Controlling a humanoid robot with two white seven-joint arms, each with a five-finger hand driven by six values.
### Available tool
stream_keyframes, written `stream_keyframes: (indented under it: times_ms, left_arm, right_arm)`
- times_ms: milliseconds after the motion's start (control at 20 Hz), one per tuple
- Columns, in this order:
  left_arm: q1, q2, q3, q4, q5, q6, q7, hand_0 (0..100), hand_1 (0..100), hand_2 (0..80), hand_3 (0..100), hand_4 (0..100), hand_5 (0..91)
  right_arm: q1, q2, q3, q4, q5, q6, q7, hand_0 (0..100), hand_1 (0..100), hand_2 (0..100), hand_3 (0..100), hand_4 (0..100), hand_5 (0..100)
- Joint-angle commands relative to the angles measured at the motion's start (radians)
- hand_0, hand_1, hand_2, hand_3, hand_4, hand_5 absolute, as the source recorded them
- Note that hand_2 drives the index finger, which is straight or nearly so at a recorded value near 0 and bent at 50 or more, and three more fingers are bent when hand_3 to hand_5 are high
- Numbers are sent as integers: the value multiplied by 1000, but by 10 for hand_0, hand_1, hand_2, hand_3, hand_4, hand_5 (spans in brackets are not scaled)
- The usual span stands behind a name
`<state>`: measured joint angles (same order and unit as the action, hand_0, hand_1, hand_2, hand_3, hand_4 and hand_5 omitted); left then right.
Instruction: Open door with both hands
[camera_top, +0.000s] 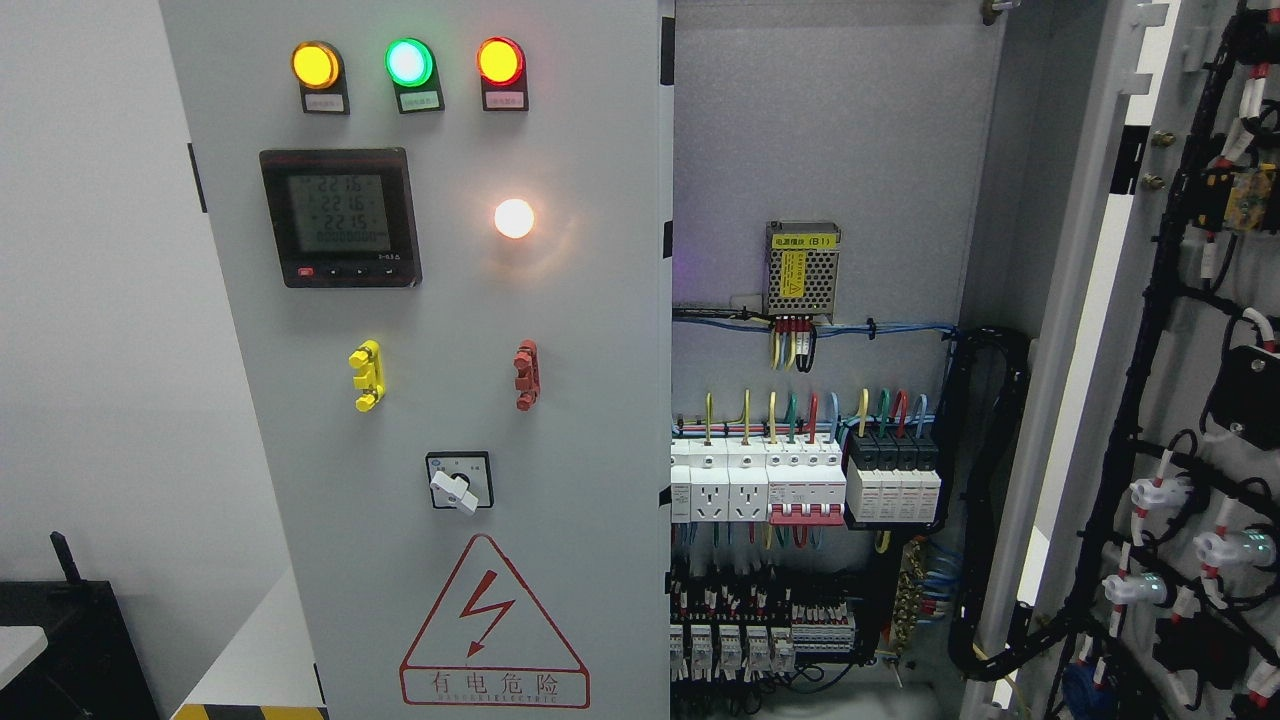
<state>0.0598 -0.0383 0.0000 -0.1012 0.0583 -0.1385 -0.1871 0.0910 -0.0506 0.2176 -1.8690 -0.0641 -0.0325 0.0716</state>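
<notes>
Right door (1150, 400) swung open, edge cropped.

Right cabinet door (1150, 400) wide open

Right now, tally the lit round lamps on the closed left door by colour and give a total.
Amber lamp: 1
Green lamp: 1
Red lamp: 1
White lamp: 1
Total: 4
</notes>
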Motion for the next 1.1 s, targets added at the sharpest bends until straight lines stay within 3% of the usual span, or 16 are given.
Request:
stream_keyframes:
  times_ms: [0,651,1052]
  left_arm:
    - [0,0,-15,0,0,-4,0,0,0,0,0,0,0]
    - [0,0,-15,0,0,-3,0,0,0,0,0,0,0]
    - [0,0,-15,0,0,-4,0,0,0,0,0,0,0]
  right_arm:
    - [-88,49,9,40,-2,42,4,382,0,0,0,0,0]
    - [-237,106,19,135,-6,106,8,382,0,0,0,0,0]
    - [-335,106,26,244,-49,137,8,382,0,0,0,0,0]
